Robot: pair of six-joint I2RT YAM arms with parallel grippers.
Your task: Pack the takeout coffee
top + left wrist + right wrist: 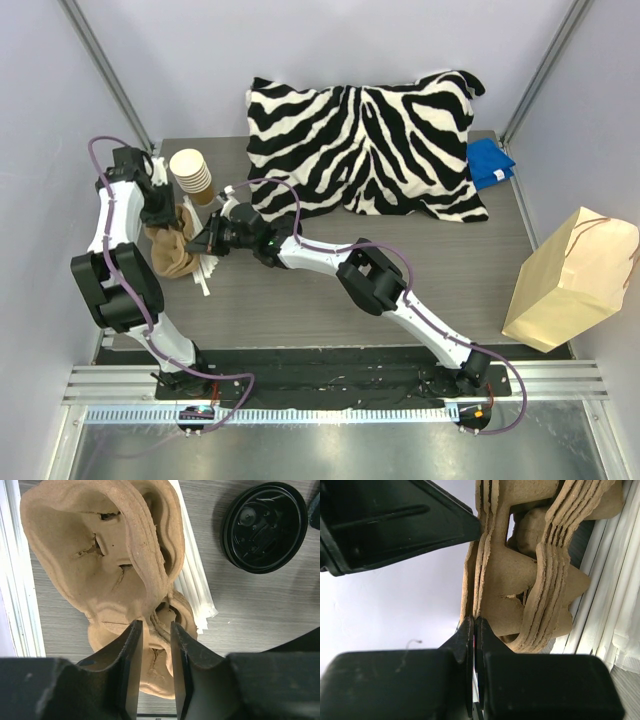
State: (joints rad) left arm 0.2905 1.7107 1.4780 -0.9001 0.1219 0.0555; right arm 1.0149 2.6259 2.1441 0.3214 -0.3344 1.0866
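Observation:
The takeout coffee is not visible in any view. A stack of brown pulp cup carriers (172, 250) (100, 555) (520, 580) lies at the table's left. My left gripper (185, 222) (155, 627) hangs over it, jaws a little apart and straddling a raised ridge of the top carrier. I cannot tell whether they press on it. My right gripper (203, 243) (474, 621) is shut, its tips against the edge of the carrier stack's layers. A loose black lid (265, 527) lies on the table beside the carriers.
A stack of unlidded brown cups (190, 170) lies behind the carriers. White wrapped straws (207, 272) (192, 580) lie under them. A kraft paper bag (572, 280) stands at the right edge. A zebra pillow (365, 145) and a blue cloth (490, 162) fill the back.

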